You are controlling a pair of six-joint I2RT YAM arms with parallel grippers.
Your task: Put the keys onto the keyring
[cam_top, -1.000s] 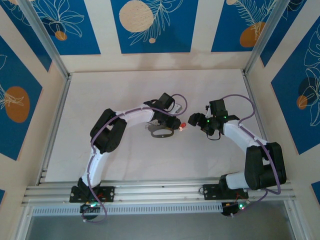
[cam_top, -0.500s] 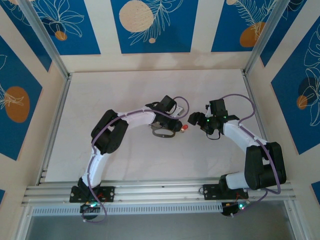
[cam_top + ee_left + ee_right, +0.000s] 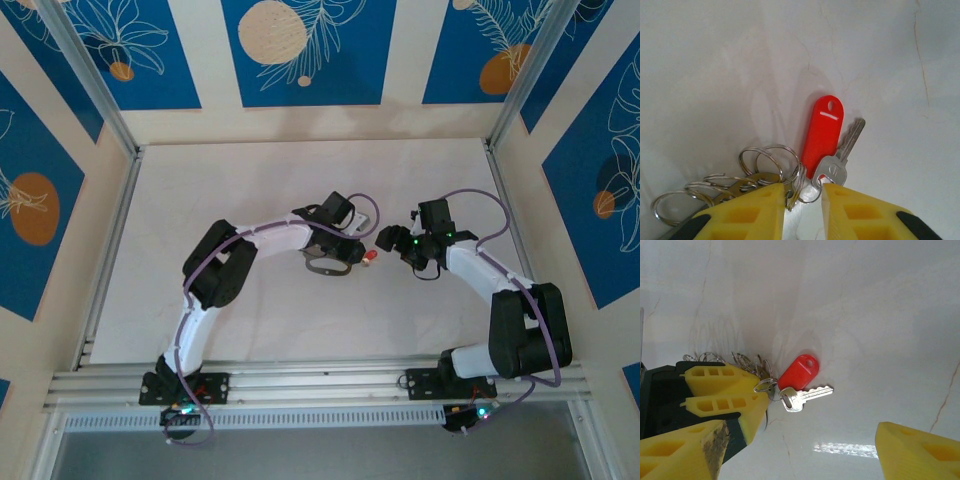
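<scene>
The left hand (image 3: pixel 803 194) had slid a little to the right in the top picture, closer to the tiny silver metal key with its small red plastic tag (image 3: pixel 823 131). Its two yellow fingers (image 3: pixel 745 215) had come much closer together than a second before. The thin grey oval metal loop (image 3: pixel 322 269) lay near the middle of the top picture, partly under that arm, about where it had been. The key and tag had shifted a tiny bit down and right. It looked like the left hand was just starting to catch the key. The key was not yet on the loop, so most of the job was still to do.

In the left wrist picture the left hand was almost closed, with only a thin gap left. The small ring (image 3: pixel 809 191) that joins key and tag sat in that gap, at the bottom middle. I could not tell if it was squeezed tight or only touched. At the lower left, a bunch of small silver wire rings (image 3: pixel 767 160) lay on the white counter (image 3: pixel 250 180) against the left finger. The tag and key lay flat, pointing up the frame.

The right hand (image 3: pixel 802 432) was wide open and held nothing. The key and tag lay on the counter, in the middle of its picture.
</scene>
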